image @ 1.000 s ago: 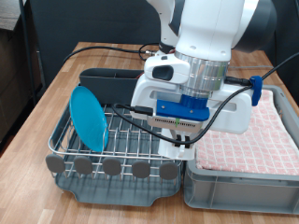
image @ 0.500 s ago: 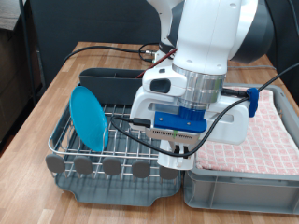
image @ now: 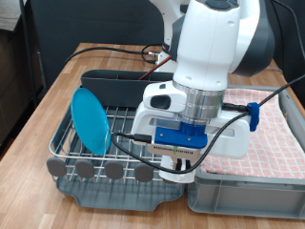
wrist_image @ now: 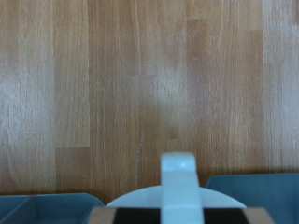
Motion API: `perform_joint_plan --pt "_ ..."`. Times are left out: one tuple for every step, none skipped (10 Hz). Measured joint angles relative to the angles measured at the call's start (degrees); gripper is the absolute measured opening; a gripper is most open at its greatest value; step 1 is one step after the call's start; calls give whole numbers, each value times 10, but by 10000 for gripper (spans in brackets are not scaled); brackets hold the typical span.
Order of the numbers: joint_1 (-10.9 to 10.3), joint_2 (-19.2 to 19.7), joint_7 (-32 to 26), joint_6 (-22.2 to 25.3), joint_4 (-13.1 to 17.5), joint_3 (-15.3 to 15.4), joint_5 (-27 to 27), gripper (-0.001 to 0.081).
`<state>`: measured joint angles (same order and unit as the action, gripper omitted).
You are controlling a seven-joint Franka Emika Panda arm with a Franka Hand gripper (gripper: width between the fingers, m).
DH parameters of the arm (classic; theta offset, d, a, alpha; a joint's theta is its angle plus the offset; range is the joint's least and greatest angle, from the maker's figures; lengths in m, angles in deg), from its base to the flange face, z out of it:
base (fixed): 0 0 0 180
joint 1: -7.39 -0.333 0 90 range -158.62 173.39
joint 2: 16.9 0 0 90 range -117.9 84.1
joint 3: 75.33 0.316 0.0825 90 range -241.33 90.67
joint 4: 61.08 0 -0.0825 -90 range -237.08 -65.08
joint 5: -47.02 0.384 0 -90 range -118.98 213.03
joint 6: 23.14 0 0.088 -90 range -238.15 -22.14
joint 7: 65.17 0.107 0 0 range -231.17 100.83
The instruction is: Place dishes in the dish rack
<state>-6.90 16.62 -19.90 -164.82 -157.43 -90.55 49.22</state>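
Light-blue plate (image: pixel 91 117) already stood on edge between the wires of the dish rack (image: pixel 124 143) (upright to drain). Claw (image: pixel 177 168) low over the rack's right end, white mug (wrist_image: pixel 177 191) seemingly pinched by its handle; opening unclear.

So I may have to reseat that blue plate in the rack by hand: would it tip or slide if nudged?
The blue plate stands on edge, leaning between the rack's wires, so a sideways nudge could probably tip it. Its surface looks smooth and glossy, likely slippery. It looks rigid, not floppy.
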Motion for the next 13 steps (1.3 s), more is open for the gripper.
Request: perform_joint_plan --pt "5 3 -6 0 0 6 7 72" --pt "12 6 -13 0 0 13 16 72" --pt "16 8 -16 -1 1 17 20 72" --pt "18 10 -16 -4 1 17 20 72" --pt "18 11 -16 -6 1 16 20 72" --pt "18 12 -15 -6 1 15 19 72" --pt "17 13 -14 -3 1 12 15 209" --pt "16 14 -14 1 1 9 11 209" --pt "16 14 -14 6 2 7 9 396" --pt "16 14 -14 20 7 6 5 396" --pt "16 14 -14 41 15 6 1 608" --pt "15 14 -17 62 26 6 0 608" --pt "15 13 -19 80 36 7 0 754"
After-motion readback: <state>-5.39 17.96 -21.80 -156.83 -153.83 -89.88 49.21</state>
